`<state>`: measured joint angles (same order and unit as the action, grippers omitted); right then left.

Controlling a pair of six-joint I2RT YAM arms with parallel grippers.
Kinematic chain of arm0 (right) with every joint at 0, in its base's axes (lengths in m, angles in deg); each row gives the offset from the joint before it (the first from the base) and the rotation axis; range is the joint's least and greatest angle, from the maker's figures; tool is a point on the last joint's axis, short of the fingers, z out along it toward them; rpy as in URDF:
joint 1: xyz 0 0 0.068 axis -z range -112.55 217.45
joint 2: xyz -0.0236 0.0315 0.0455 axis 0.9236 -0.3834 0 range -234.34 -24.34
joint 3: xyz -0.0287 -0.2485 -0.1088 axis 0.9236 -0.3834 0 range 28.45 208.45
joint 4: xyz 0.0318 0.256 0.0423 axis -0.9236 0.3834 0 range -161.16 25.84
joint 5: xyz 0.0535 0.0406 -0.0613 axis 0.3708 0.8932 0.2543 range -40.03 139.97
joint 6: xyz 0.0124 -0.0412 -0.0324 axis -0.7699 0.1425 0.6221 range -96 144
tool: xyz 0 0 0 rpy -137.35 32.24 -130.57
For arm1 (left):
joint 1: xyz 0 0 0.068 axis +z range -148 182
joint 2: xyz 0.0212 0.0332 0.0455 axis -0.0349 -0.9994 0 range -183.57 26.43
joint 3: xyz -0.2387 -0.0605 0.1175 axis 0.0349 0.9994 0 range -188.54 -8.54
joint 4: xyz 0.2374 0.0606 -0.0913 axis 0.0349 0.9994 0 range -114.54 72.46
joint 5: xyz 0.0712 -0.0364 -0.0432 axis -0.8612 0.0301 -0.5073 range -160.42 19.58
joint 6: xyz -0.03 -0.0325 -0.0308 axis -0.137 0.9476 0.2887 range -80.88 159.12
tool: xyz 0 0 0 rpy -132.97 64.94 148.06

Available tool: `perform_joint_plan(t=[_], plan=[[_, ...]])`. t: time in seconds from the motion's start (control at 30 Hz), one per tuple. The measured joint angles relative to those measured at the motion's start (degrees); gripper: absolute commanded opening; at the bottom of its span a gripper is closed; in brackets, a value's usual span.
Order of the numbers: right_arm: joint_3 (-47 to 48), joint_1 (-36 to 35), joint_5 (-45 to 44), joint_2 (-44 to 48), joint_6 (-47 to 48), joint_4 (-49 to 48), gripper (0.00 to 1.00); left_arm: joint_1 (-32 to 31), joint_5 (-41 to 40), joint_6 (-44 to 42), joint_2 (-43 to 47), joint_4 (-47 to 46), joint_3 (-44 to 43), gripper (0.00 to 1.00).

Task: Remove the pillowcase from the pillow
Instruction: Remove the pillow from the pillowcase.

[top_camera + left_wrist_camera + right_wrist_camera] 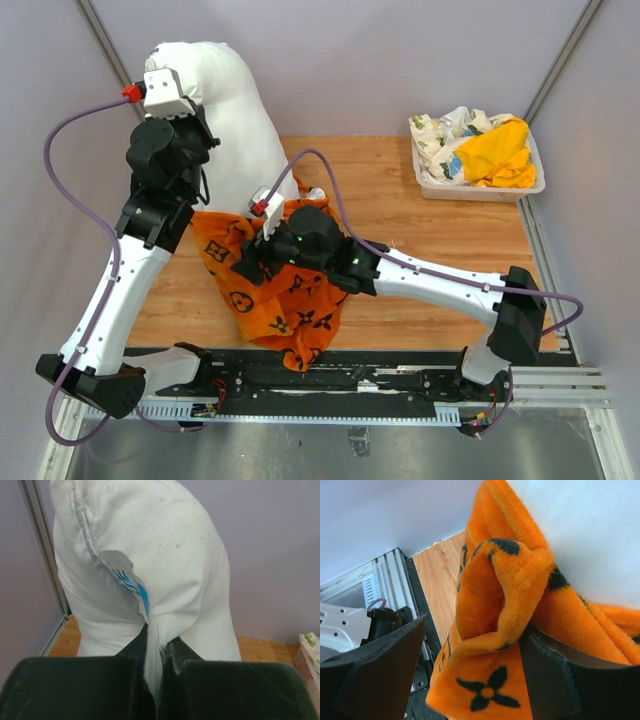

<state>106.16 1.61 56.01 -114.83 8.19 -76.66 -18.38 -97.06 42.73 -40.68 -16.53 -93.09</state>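
Observation:
The white pillow (235, 110) stands upright at the back left, its lower end still inside the orange pillowcase (270, 290), which is bunched down onto the table's near edge. My left gripper (198, 122) is shut on a pinched fold at the pillow's upper end; in the left wrist view the fold of the pillow (165, 545) runs down between the closed gripper (157, 650). My right gripper (256, 262) is at the pillowcase's rim. In the right wrist view it (475, 630) stands wide open, with a fold of pillowcase (490, 680) resting against one finger, below the pillow (590, 530).
A white bin (478, 187) at the back right holds a yellow cloth (497, 155) and a floral-print cloth (440, 135). The wooden tabletop (420, 230) lies between it and the arms. Purple walls and frame posts close in the back and sides.

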Motion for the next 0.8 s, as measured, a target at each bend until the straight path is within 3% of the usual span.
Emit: perform_joint_plan(t=[0.2, 0.27, 0.3, 0.53, 0.67, 0.8], plan=[[3.8, -2.8, -5.7, -3.1, 2.8, 1.8, 0.29, 0.0, -0.7, -0.8, 0.2, 0.7, 0.0, 0.0], [4.1, -3.9, -9.0, -3.4, 4.0, 2.6, 0.05, 0.1, -1.0, -0.9, 0.3, 0.9, 0.0, 0.0], [4.2, -4.4, -10.4, -3.5, 4.5, 3.0, 0.01, 0.1, -1.0, -0.9, 0.4, 1.0, 0.0, 0.0], [0.9, -5.4, -17.3, -2.8, 5.3, 3.2, 0.01, 0.0, -2.5, -1.3, 0.2, 1.8, -0.3, 0.0], [-9.5, -5.2, -19.2, 2.0, 3.9, 1.0, 0.01, 0.0, -3.8, -2.3, -2.1, 5.5, -4.2, 0.0], [-25.7, -0.3, -14.2, 10.5, -2.7, -4.9, 0.01, -0.1, -4.5, -2.5, -7.1, 10.8, -11.9, 0.0]])
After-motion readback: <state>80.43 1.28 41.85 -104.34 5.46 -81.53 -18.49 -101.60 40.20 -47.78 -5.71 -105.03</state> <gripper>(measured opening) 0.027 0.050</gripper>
